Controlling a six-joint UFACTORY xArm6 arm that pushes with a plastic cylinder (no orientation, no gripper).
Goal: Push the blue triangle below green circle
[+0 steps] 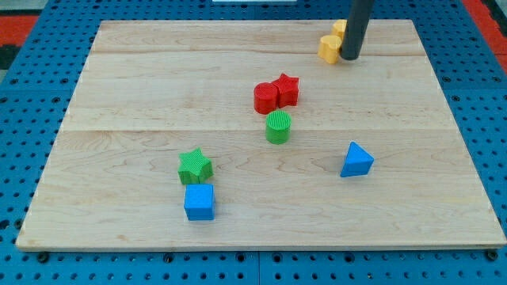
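The blue triangle (356, 160) lies on the wooden board (142, 79) at the view's right of centre. The green circle (278, 127) stands near the middle, to the upper left of the triangle. My tip (349, 58) is near the view's top right, touching the yellow blocks, far above the blue triangle.
A red circle (265, 98) and a red star (287, 89) sit together just above the green circle. Two yellow blocks (330, 47) lie beside the tip. A green star (195, 166) sits at the lower left with a blue cube (200, 202) just below it.
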